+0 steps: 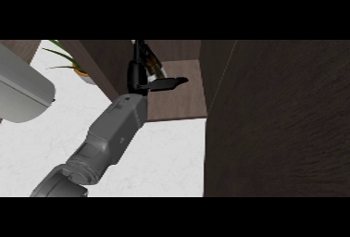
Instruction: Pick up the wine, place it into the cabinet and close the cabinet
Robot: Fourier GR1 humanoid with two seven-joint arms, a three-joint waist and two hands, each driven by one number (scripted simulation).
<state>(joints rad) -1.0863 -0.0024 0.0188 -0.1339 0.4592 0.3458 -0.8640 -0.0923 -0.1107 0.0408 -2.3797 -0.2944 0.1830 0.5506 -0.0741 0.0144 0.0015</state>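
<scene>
Since the cabinet door stands swung wide, filling everything to the right of the hand, the way into the cabinet is open for loading. I judge the door is left like that until the bottle is set down; closing is not yet done.

Shelf: lies under and just right of the hand, front edge toward me. Bare board shows there.

Counter: white, below and behind the hand, under the forearm.

Left forearm: comes in from the lower left and runs up and to the right, stretched long, wrist at the shelf's front edge. Reads as a far reach into the opening.

Left hand: over the shelf's left part, fingers spread wide open beside the wine bottle, one black digit sticking out to the right. So the bottle is let go, not grasped.

Wine bottle: rises just beyond the hand, inside the opening, near the left wall, roughly upright. Whether its base touches the shelf I cannot tell; the hand hides it.

Right hand: not seen.

Step, my judgement: placing, near its end.
</scene>
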